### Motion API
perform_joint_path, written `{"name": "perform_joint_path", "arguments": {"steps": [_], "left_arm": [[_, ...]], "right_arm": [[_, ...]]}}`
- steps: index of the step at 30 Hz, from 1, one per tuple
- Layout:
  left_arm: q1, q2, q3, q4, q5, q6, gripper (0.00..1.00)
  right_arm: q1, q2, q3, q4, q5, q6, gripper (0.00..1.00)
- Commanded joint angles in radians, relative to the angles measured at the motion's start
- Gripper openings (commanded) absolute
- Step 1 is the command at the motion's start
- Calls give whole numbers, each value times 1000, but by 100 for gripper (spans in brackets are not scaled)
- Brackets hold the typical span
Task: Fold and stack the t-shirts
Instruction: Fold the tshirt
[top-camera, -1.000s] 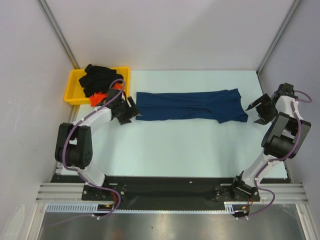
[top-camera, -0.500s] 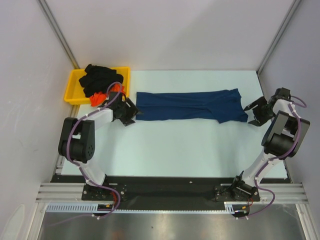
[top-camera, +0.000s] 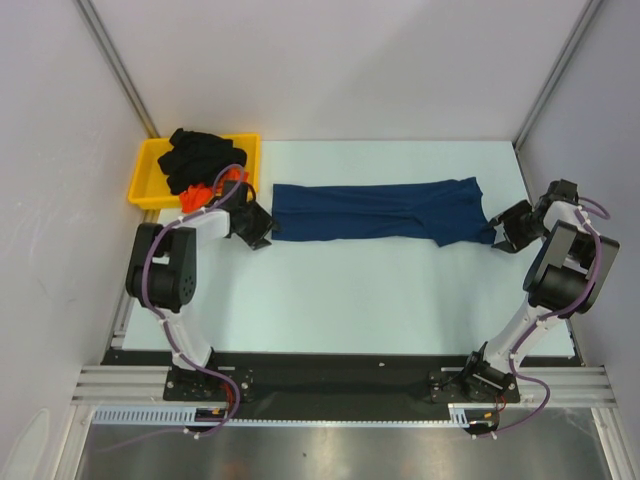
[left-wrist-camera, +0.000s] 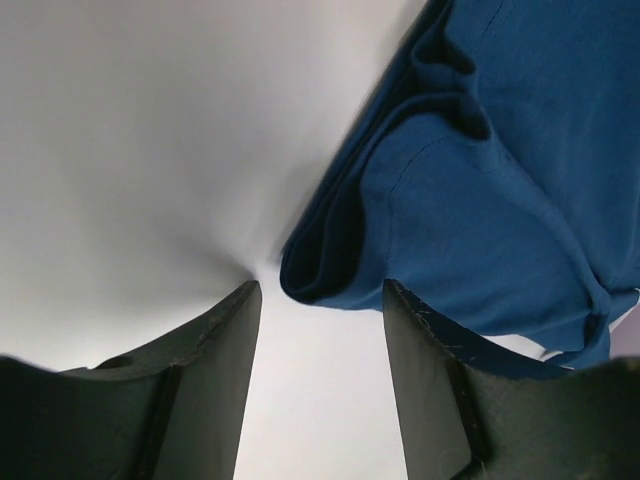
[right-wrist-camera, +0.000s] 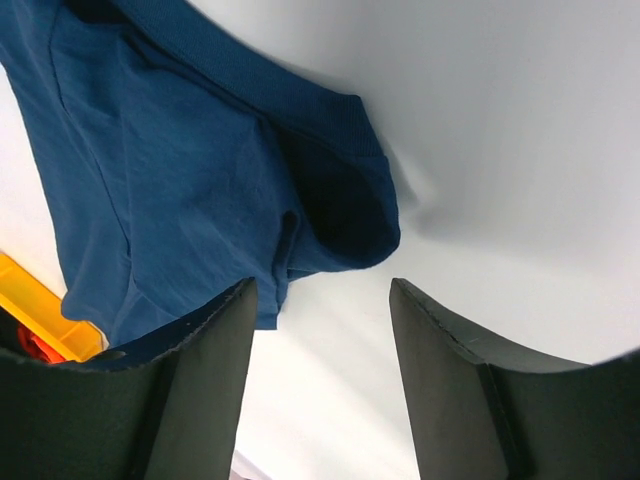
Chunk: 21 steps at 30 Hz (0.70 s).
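Note:
A navy blue t-shirt (top-camera: 385, 210) lies on the white table as a long folded strip running left to right. My left gripper (top-camera: 262, 228) sits low at the strip's left end. In the left wrist view its jaws stand open, and the folded corner of the navy t-shirt (left-wrist-camera: 480, 180) is just ahead of the left gripper (left-wrist-camera: 320, 285). My right gripper (top-camera: 500, 225) is at the strip's right end, open too. The right wrist view shows the corner of the navy t-shirt (right-wrist-camera: 170, 170) just beyond the right gripper (right-wrist-camera: 320, 283). Neither holds cloth.
A yellow tray (top-camera: 145, 175) at the back left holds a black t-shirt (top-camera: 200, 155) and an orange-red t-shirt (top-camera: 200, 190). A corner of the yellow tray (right-wrist-camera: 30, 300) shows in the right wrist view. Grey walls and metal posts close in the table.
Both grippers have moved in toward the ends of the navy t-shirt and their jaws have narrowed. The shirt itself has not moved.

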Motion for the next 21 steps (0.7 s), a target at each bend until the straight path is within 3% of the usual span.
{"name": "perform_joint_path", "arguments": {"steps": [1,5,13,21], "left_arm": [[11,32,37,-15,-43,-1,58],[9,41,50,-27,-40,5,50],[11,33,49,-30,-49,7,49],[12,55,83,-27,-42,27,25]], "right_arm": [[-5,13,5,29,-16,8,61],[-5,25,14,11,3,9,57],[-8,30,6,-5,21,0,57],[-8,57,34,-8,27,-11,53]]}}
